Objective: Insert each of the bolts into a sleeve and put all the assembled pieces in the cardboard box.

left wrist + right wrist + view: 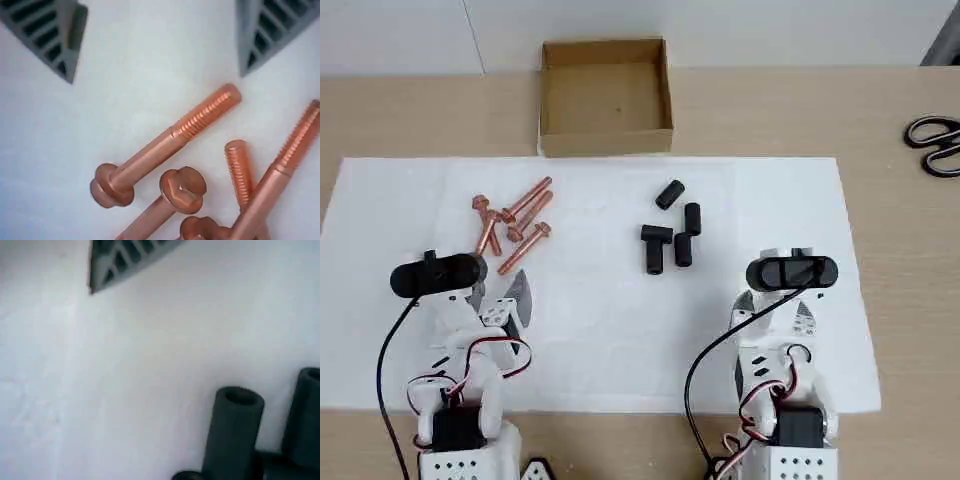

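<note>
Bright, even overhead light; faint shadows.

- The scissors (934, 145) are cut off by the high view's right edge, just past the handle loops.
- In the left wrist view, several bolts (165, 145) run out past the picture's edge, and one head lies partly under a crossing shaft.
- The sleeves (233, 432) in the right wrist view are blurred and cut by the edge; their number cannot be told.
- From above, the black wrist cameras (792, 272) hide part of the jaws beneath them.

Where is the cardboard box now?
High view: the cardboard box sits just beyond the white sheet's far edge, left of centre, behind the bolts and sleeves.
</note>
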